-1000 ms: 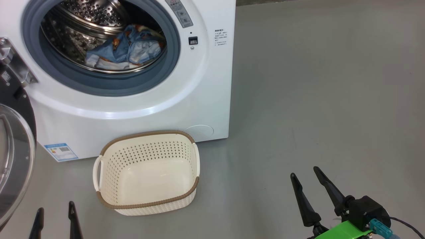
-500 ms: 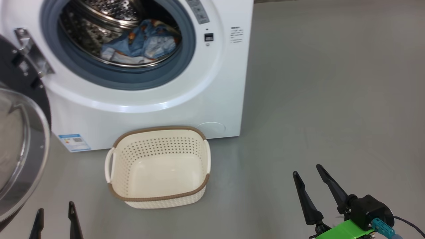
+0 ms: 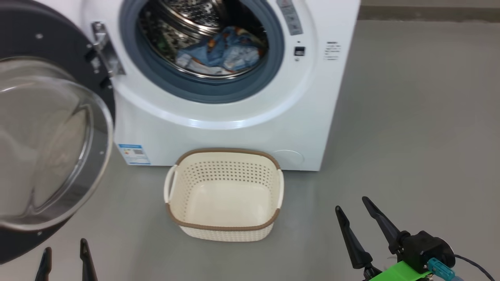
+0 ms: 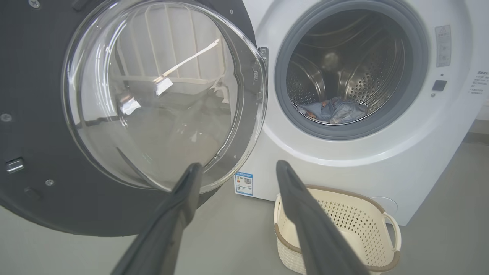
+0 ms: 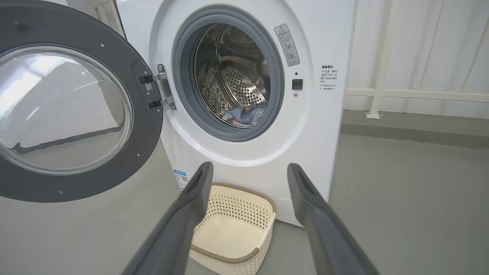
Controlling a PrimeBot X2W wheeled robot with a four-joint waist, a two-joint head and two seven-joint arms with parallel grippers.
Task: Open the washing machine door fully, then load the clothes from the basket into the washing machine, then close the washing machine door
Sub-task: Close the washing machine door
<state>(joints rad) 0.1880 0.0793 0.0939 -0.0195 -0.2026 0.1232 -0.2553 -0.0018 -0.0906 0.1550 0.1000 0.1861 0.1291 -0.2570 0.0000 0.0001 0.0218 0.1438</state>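
**1. Grippers**
- L gripper [image 3: 65, 246]: low at the left edge of the head view. Fingers released and spread, nothing between them. It is well apart from the basket [image 3: 224, 227].
- R gripper [image 3: 351, 203]: lower right of the head view, over bare grey floor [image 3: 410, 136]. Fingers released and spread, nothing gripped. It sits to the right of the basket, apart from it. At its wrist you see a green bracket [image 3: 398, 271] and a teal connector [image 3: 439, 268] w/ a dark cable.

**2. Task items**
- Washing machine [image 3: 234, 128]: white front loader standing on the floor, drum opening exposed.
- Washing machine door [image 3: 58, 35]: swung out to the left in the head view, hung on a metal hinge [image 3: 105, 50]. The black rim and clear glass bowl face you.
- Clothes [image 3: 222, 54]: inside the steel drum, lying low near the front lip. Blue fabric w/ orange print, plus pale pieces.
- Basket: upright on the floor just in front of the machine's base, below the opening. Its bare inner floor shows.

**3. Markings**
- Blue label sticker [image 3: 134, 154]: lower left of the front panel. It carries a QR-type square; the text is too small to read.
- Grey warning strip [image 3: 291, 17]: upper right of the opening. The R wrist view shows a warning triangle at the top w/ pictograms below, not legible.
- Black square [image 3: 299, 50]: below the strip.
- Small print block [image 3: 332, 50]: several lines to the right of the square, unreadable.
- Hinge tag [image 5: 148, 87]: small coded label, unreadable.
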